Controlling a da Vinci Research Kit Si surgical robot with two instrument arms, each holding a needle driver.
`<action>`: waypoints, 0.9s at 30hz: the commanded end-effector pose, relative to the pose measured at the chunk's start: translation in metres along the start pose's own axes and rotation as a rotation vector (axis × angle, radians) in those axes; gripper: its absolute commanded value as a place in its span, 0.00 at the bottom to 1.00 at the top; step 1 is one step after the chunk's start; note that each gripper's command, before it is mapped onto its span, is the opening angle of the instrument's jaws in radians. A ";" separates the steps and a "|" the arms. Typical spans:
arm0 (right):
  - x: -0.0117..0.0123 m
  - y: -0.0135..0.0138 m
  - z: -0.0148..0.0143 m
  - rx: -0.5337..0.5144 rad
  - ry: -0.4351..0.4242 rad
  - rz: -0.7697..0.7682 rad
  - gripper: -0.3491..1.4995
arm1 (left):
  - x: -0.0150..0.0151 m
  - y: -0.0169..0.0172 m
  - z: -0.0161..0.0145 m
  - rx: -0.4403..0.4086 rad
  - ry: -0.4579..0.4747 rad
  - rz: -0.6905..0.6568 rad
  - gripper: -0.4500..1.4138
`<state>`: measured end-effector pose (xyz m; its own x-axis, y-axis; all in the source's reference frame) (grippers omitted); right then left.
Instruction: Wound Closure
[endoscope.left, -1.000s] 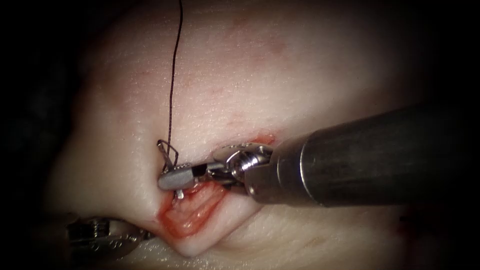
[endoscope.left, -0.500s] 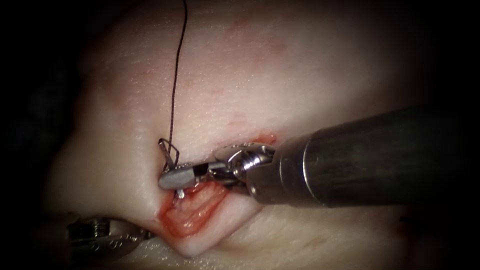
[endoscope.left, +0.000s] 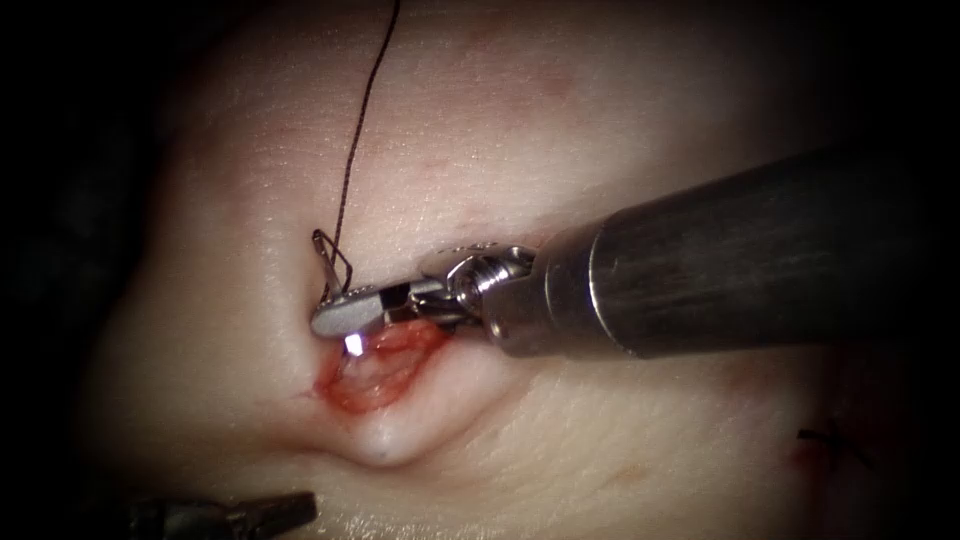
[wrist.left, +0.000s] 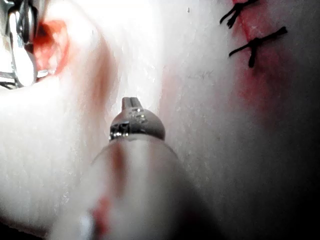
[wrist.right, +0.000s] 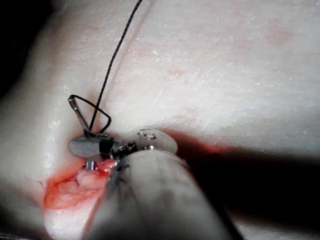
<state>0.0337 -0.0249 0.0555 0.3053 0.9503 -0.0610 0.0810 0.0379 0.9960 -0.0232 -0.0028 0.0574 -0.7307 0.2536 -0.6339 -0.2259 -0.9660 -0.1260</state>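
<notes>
- Left tool (endoscope.left: 255, 510) is sitting nearest the endoscope, at about 7 o'clock from the cut, with its jaws drawn together and holding nothing; it is lying apart from the tissue's raised edge
- In the left wrist view the left tool (wrist.left: 131, 107) is pointing at bare tissue (wrist.left: 200, 150), with two dark tied stitches (wrist.left: 255, 45) showing beyond it on reddened skin
- Cut (endoscope.left: 372, 375) is gaping as a red oval, wet with red fluid, in the tissue (endoscope.left: 600, 120)
- Right tool (endoscope.left: 345, 315) is reaching in from 3 o'clock over the far rim of the cut, its jaws clamped on the needle (endoscope.left: 330, 262) near its swaged tail end
- Needle is standing across the jaws: the tail is sticking up at 11 o'clock from them on the left side of the cut, and a short bright stretch is dipping below the jaws toward the open wound; whether its tip is in the tissue cannot be told
- In the right wrist view the right tool (wrist.right: 92, 145) is gripping the needle (wrist.right: 80, 117) in the same way, at the cut's (wrist.right: 72, 190) edge
- Thread (endoscope.left: 360, 120) is looping at the needle's tail and running away toward 12 o'clock across the far tissue
</notes>
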 end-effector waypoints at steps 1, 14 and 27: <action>-0.0004 0.0008 0.0005 -0.003 0.001 -0.004 0.00 | 0.0003 0.0009 0.0005 0.005 0.006 -0.001 0.00; 0.0001 0.0016 0.0003 -0.014 0.014 -0.013 0.00 | 0.0059 -0.0026 0.0003 0.145 0.243 0.102 0.14; 0.0000 0.0017 0.0002 -0.018 0.019 -0.015 0.00 | 0.0054 -0.0034 0.0024 0.128 0.280 0.134 0.30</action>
<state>0.0335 -0.0241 0.0567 0.2842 0.9558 -0.0760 0.0654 0.0597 0.9961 -0.0272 0.0027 0.0558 -0.5582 0.0801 -0.8258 -0.2319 -0.9707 0.0626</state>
